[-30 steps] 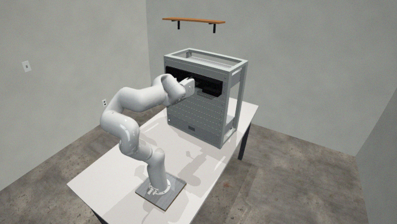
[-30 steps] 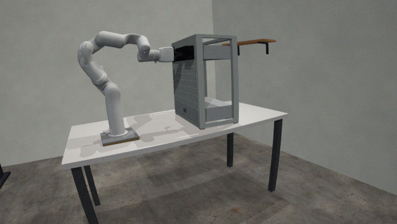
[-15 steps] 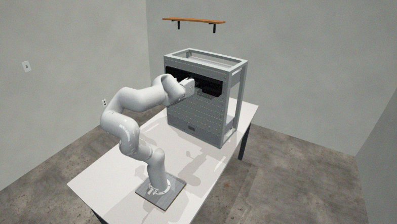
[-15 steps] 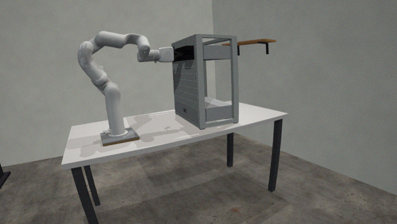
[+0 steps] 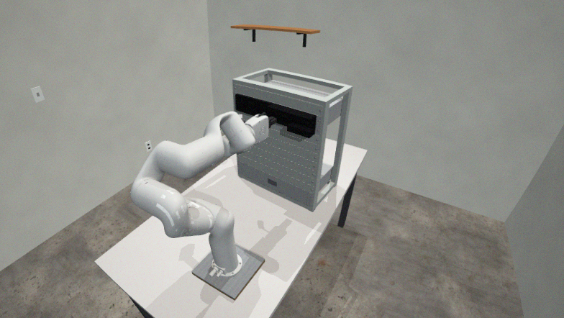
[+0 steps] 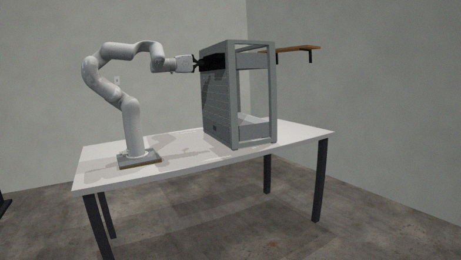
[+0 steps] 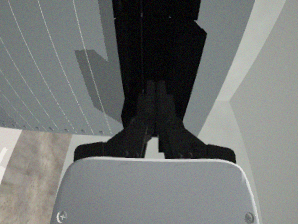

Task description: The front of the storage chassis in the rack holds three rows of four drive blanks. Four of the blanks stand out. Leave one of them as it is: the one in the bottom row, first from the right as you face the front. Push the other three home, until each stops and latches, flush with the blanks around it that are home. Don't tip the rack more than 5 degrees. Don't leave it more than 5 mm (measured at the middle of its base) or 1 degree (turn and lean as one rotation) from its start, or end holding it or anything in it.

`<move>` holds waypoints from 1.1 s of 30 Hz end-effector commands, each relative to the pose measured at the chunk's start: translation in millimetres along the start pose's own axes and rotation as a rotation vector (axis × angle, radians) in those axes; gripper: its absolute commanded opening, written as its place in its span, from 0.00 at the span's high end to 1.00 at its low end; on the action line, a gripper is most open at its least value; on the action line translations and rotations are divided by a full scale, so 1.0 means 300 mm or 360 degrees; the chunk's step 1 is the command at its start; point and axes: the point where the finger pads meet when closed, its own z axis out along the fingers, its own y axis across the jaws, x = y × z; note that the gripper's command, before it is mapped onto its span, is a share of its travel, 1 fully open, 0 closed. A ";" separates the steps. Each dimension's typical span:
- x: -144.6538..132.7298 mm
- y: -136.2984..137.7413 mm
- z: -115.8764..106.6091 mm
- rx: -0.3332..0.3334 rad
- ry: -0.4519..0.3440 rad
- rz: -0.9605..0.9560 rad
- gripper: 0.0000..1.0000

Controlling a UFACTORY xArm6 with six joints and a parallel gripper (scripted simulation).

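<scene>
The grey rack (image 5: pixel 292 138) stands on the white table, with the black storage chassis (image 5: pixel 276 112) in its top front. My gripper (image 5: pixel 272 119) is shut and empty, with its fingertips up against the chassis front, about mid-width. In the side view the gripper (image 6: pixel 196 67) meets the black chassis (image 6: pixel 211 62) at the rack's front face. In the wrist view the closed fingers (image 7: pixel 157 90) point into the black front (image 7: pixel 160 30), and the single blanks are too dark to tell apart. A black blank (image 5: pixel 302 129) at the bottom right of the chassis stands out from the front.
Grey slotted panels (image 5: pixel 282 160) fill the rack front below the chassis. The arm's base plate (image 5: pixel 228 271) sits near the table's front edge. A wooden shelf (image 5: pixel 275 29) hangs on the wall above and behind the rack.
</scene>
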 end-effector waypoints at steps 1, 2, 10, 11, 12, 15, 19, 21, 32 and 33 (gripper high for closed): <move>-0.004 0.004 -0.101 0.0004 -0.0012 -0.0001 1.00; -0.003 0.004 -0.112 0.0004 -0.0012 -0.0001 1.00; -0.003 0.004 -0.141 0.0004 -0.0012 -0.0001 1.00; -0.003 0.004 -0.142 0.0004 -0.0012 -0.0001 1.00; -0.003 0.004 -0.142 0.0004 -0.0012 -0.0001 1.00; -0.004 0.026 -0.146 0.0004 -0.0012 -0.0001 1.00; -0.004 0.091 -0.157 0.0004 -0.0012 -0.0001 1.00; -0.004 0.097 -0.158 0.0004 -0.0012 -0.0001 1.00; -0.005 0.097 -0.076 0.0004 -0.0012 -0.0001 1.00; -0.005 0.097 -0.055 0.0004 -0.0012 -0.0001 1.00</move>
